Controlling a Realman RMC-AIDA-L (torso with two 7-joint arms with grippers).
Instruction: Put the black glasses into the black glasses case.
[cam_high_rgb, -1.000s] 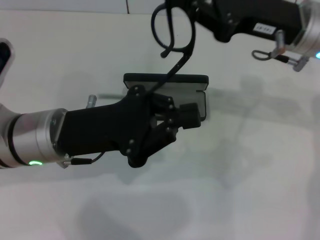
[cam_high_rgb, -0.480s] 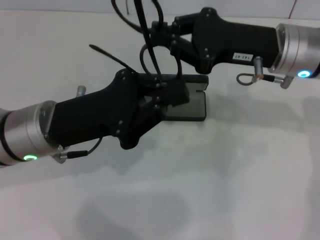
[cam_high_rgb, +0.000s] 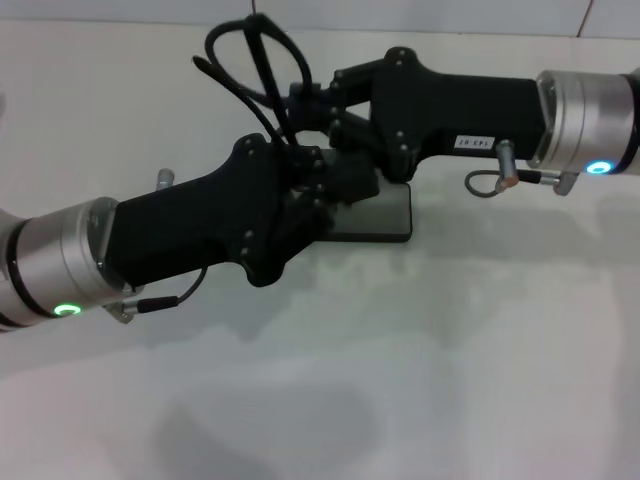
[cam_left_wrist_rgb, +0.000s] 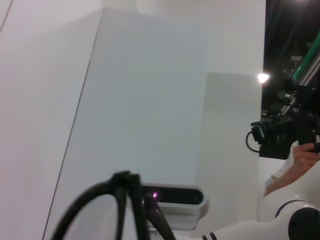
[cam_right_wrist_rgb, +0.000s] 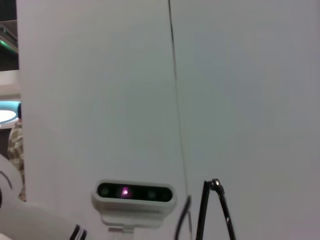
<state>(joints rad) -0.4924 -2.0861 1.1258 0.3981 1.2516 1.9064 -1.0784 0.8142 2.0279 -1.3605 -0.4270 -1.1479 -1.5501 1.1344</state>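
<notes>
Tipped leftward since before, black glasses (cam_high_rgb: 250, 70) upright over black glasses case (cam_high_rgb: 385, 215), white counter (cam_high_rgb: 450, 350); right gripper (cam_high_rgb: 310, 105) jaws clamped on them, left gripper (cam_high_rgb: 340, 185) jaws unclear

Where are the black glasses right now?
In the head view, the black glasses are up in the air at top centre, held between the left gripper and right gripper, just above the black glasses case on the table.
</notes>
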